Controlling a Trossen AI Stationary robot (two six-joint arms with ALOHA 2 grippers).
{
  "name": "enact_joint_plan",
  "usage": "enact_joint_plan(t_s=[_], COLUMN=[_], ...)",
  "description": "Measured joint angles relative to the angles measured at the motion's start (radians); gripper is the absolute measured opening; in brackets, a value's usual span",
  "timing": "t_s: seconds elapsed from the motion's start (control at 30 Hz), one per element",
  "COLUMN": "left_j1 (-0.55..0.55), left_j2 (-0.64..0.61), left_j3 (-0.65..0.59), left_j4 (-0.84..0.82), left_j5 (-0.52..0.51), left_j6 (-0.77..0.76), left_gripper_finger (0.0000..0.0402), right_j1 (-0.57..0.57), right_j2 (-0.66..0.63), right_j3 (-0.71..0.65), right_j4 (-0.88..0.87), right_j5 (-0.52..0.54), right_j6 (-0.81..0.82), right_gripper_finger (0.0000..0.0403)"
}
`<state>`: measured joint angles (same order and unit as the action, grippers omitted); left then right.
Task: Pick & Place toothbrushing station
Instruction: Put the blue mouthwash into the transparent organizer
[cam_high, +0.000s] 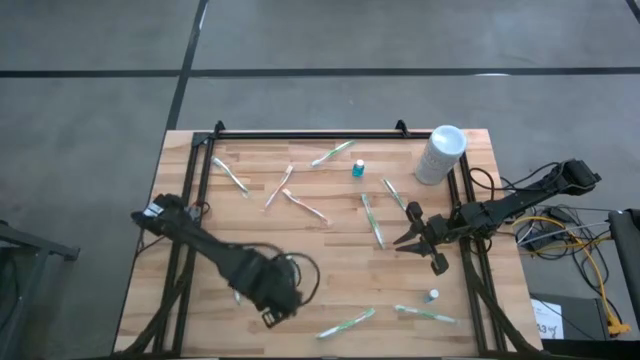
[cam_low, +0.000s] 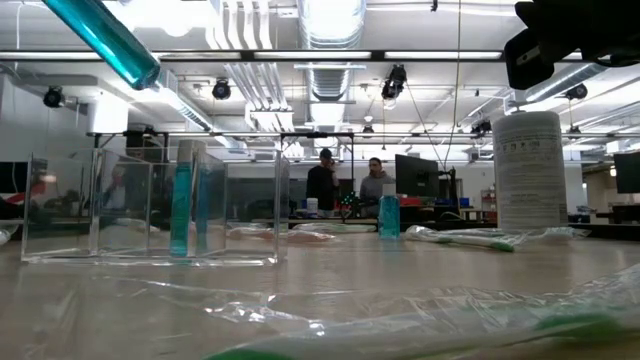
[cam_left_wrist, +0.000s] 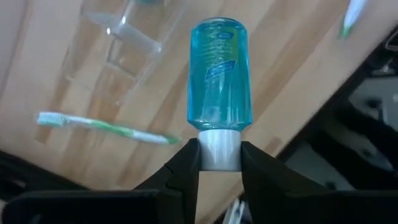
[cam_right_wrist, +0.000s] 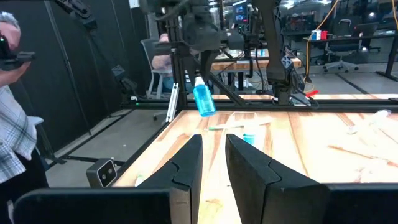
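Nearest to the low camera lies crumpled clear plastic wrap on the wooden table, with a blurred green toothbrush inside it. Behind it stands a clear acrylic organizer with several compartments; a blue-green object stands upright in one of them.

At the near edge of the table, on its left side, the left gripper is above the surface and its jaws are clamped on the white cap of a blue mouthwash bottle. The bottle is lifted off the table and points away from the fingers, tilted. Under it, in the left wrist view, are bare wood, green and white toothbrushes and a corner of the clear organizer. In the high view the dark body of the left arm hides the bottle.

Near the right edge, the right gripper hangs over the table, well apart from the left one. Its jaws stand a little apart and hold nothing. A small white-capped bottle stands near it.

The middle of the table is mostly open wood, with wrapped toothbrushes scattered across it. Toward the far edge stand a small blue bottle and a white wipes canister, near the black frame rail.
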<state>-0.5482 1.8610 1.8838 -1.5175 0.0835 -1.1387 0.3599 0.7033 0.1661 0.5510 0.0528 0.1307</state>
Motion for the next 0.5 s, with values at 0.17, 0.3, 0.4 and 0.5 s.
enact_joint_plan(t_s=[0.17, 0.3, 0.4, 0.5], left_j1=[0.087, 0.161, 0.205, 0.241], left_j2=[-0.022, -0.034, -0.034, -0.035], left_j3=[0.007, 0.007, -0.009, -0.046], left_j4=[-0.03, -0.06, -0.054, -0.055], left_j5=[0.065, 0.14, 0.206, 0.245], left_j6=[0.111, 0.124, 0.165, 0.184], left_gripper_finger=[0.0103, 0.0103, 0.0103, 0.0103], right_j1=[0.0, 0.0, 0.0, 0.0], right_j2=[0.0, 0.0, 0.0, 0.0], right_j3=[0.0, 0.0, 0.0, 0.0], right_j4=[0.0, 0.0, 0.0, 0.0], right_j5=[0.0, 0.0, 0.0, 0.0], right_j6=[0.0, 0.0, 0.0, 0.0], right_gripper_finger=[0.0068, 0.0068, 0.0068, 0.0068])
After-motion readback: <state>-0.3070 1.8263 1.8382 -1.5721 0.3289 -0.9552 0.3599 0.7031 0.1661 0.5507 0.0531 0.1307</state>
